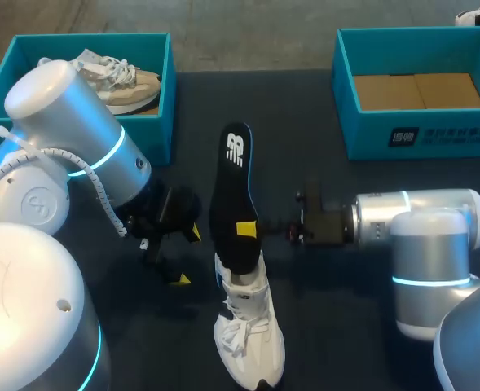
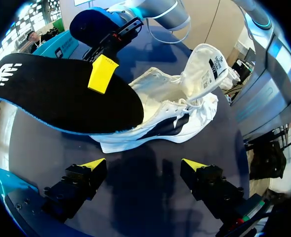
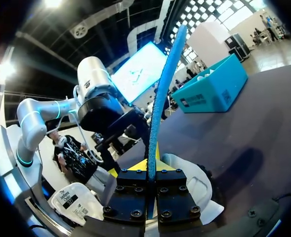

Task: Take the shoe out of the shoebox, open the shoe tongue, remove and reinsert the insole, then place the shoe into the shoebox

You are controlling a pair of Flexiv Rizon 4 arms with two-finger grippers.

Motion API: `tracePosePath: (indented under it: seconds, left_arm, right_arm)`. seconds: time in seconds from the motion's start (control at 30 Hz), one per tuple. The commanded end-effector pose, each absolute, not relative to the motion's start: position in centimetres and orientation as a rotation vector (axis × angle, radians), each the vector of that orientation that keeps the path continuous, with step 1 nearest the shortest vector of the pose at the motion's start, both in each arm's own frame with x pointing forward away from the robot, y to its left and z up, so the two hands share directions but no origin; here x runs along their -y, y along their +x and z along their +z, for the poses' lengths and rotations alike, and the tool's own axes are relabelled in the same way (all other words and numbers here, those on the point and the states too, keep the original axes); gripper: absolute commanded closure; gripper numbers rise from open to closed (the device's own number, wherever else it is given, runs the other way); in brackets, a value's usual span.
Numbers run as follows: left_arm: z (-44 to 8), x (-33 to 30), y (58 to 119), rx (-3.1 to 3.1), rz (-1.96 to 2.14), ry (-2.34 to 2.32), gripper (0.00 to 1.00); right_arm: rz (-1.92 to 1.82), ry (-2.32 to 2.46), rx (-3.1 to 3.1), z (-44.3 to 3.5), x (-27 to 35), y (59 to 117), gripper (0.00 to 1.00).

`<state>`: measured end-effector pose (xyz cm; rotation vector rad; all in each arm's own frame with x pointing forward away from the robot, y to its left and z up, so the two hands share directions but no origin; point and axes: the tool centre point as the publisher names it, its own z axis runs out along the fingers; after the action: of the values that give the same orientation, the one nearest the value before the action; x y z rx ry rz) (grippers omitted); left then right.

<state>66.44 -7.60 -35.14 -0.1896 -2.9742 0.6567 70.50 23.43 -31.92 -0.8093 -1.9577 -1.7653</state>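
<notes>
A white shoe lies on the dark table with its tongue pulled up. A black insole with a blue edge stands slanted above it, and its lower end is at the shoe's mouth. My right gripper comes in from the right and is shut on the insole nearer its lower end. My left gripper is open just left of the shoe, with only table between its fingers.
A teal shoebox at the back left holds a beige shoe. A second teal shoebox at the back right has a cardboard floor. My left arm's large joints fill the near left.
</notes>
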Motion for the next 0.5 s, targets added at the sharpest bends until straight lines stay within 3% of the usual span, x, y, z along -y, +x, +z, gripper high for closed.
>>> tracePosePath:
  seconds: [0.03, 0.5]
  left_arm:
    - [-35.17, 7.54, 66.27, 2.977, 0.659, -0.189, 0.0]
    - [-35.17, 7.54, 66.27, 2.977, 0.659, -0.189, 0.0]
  right_arm:
    - [-1.759, -0.817, 1.96, -32.06, -23.59, 70.07, 1.0]
    - [-1.77, -0.843, 1.938, -32.99, -23.65, 69.14, 1.0]
